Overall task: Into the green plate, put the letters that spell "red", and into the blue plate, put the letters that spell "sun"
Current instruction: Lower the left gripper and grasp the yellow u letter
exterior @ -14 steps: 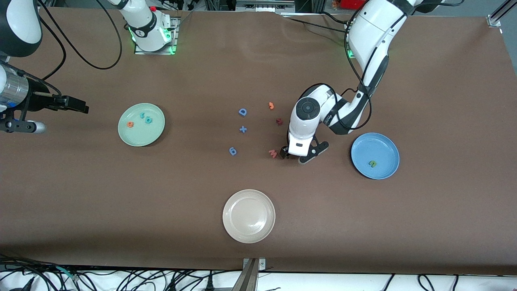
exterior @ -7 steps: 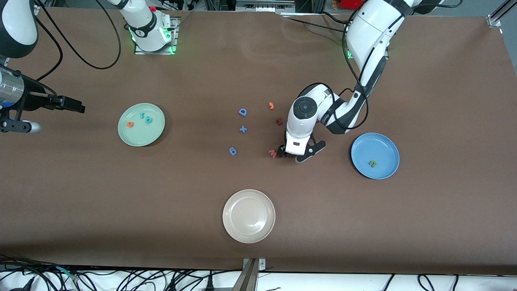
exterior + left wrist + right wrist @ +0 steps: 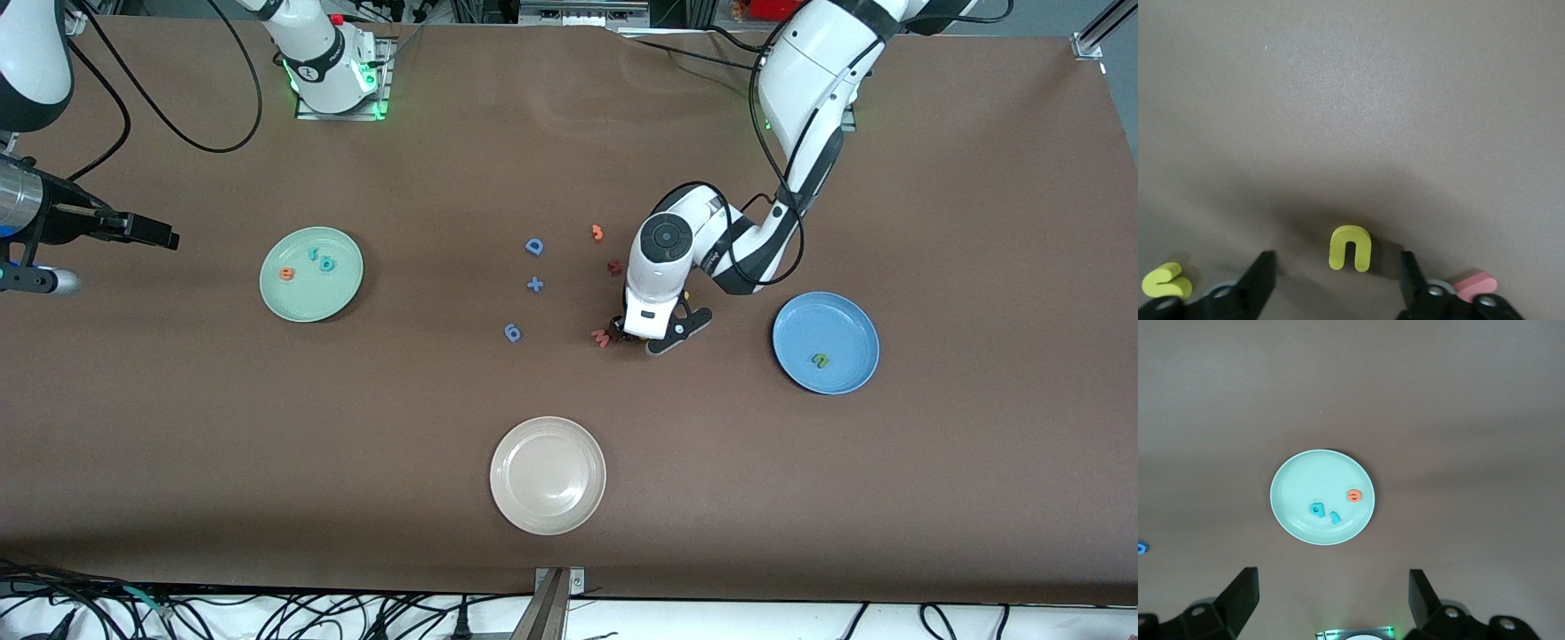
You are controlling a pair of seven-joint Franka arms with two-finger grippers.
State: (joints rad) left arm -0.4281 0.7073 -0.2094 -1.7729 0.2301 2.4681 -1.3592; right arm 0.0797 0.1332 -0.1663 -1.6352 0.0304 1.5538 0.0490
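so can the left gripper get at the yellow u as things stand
Probably yes. The left gripper is low over the table with its open fingers on either side of the yellow u, nothing between. The yellow s and pink letter lie just outside the fingers.

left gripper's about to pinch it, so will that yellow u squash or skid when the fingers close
The yellow u looks like thick foam, so probably light and slightly squashy. It lies flat on the table between the left gripper fingers, so it may slide, not roll.
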